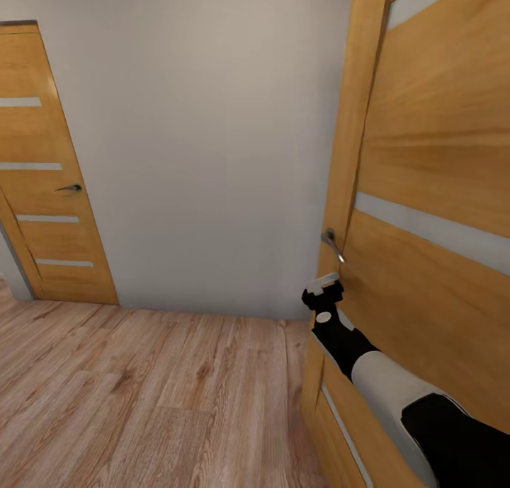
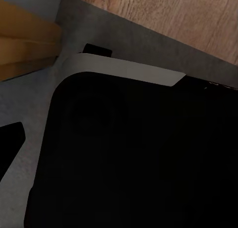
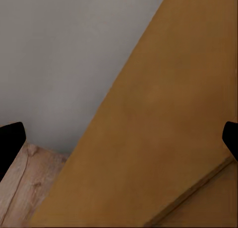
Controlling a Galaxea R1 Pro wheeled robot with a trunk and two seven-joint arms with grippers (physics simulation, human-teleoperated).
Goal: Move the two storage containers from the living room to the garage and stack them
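I have my right gripper (image 1: 324, 284) at the open orange door (image 1: 425, 212), just below its handle (image 1: 331, 244), jaws apart. Left jaws: I cannot tell. No bins in sight.

A: Doors?
B: The near door (image 1: 439, 155) and the far door (image 1: 49, 190) are orange wood with pale glass slits.
A: Elsewhere?
B: Plain pale grey wall (image 1: 205, 141); light wood plank floor (image 1: 142, 396).
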